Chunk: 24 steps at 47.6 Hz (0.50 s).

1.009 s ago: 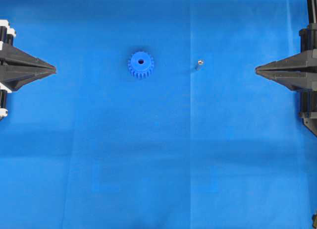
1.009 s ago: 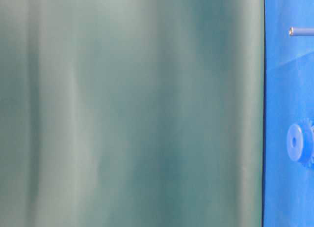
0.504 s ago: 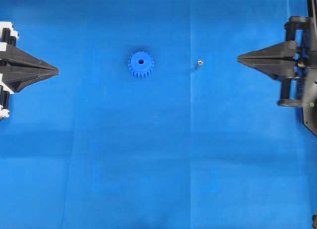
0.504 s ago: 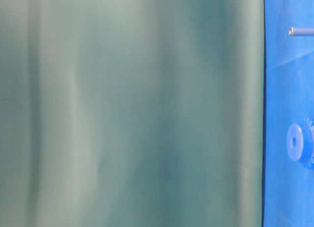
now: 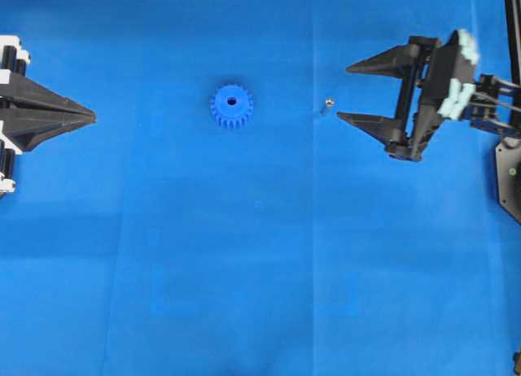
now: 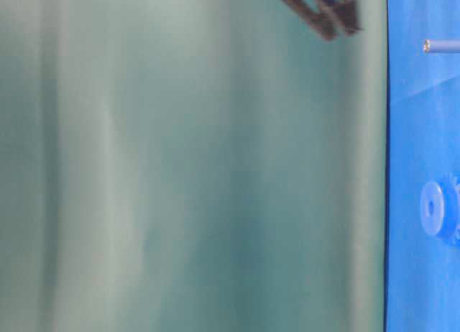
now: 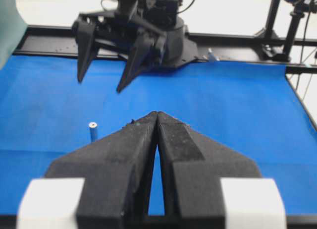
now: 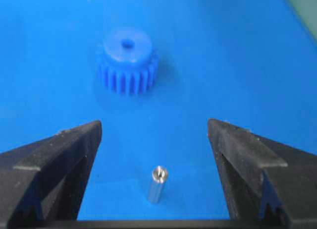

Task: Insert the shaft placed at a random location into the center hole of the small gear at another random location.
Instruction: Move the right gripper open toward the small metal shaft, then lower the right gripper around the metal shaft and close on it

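On the blue cloth [image 5: 260, 254] of the table, the small gear [image 5: 232, 107] lies flat with its center hole [image 5: 232, 101] empty. The shaft [image 5: 324, 107] stands upright, well apart from the gear. The right claw [image 5: 343, 92] gapes wide just beside the shaft, touching nothing. The left claw [image 5: 92, 114] is pressed closed, empty, far off.
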Available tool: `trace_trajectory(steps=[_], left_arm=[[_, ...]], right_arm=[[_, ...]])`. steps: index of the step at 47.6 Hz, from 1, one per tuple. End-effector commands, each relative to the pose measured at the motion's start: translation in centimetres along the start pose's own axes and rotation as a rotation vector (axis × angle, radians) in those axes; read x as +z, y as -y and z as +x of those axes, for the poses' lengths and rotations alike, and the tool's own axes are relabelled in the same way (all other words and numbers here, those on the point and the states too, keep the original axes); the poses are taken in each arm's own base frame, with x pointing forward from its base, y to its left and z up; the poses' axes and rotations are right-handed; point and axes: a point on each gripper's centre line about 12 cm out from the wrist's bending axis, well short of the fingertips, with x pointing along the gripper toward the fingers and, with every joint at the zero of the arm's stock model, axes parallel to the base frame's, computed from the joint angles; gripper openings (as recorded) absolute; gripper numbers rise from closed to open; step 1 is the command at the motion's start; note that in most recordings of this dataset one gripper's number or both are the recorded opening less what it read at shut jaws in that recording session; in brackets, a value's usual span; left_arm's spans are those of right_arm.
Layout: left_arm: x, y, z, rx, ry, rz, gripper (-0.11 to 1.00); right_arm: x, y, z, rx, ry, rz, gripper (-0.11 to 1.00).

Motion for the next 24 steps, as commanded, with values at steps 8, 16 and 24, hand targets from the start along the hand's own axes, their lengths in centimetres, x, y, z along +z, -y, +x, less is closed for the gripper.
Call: trace_trajectory(steps=[8,16,24], left_arm=[[0.8,-0.1,0.2,0.006,0.029,0.002,0.0],[0.7,-0.4,0.3,0.019,0.024,0.001,0.0],[0.7,-0.5,0.3,0.025,0.022,0.002,0.0]], right_arm=[[-2.3,0.7,2.3,-0.047,-0.014,0.03,0.72],[-4.0,1.1,3.2,-0.079,-0.048,0.047,0.72],[-4.8,1.2,3.9,-0.084,-0.077,0.046,0.72]])
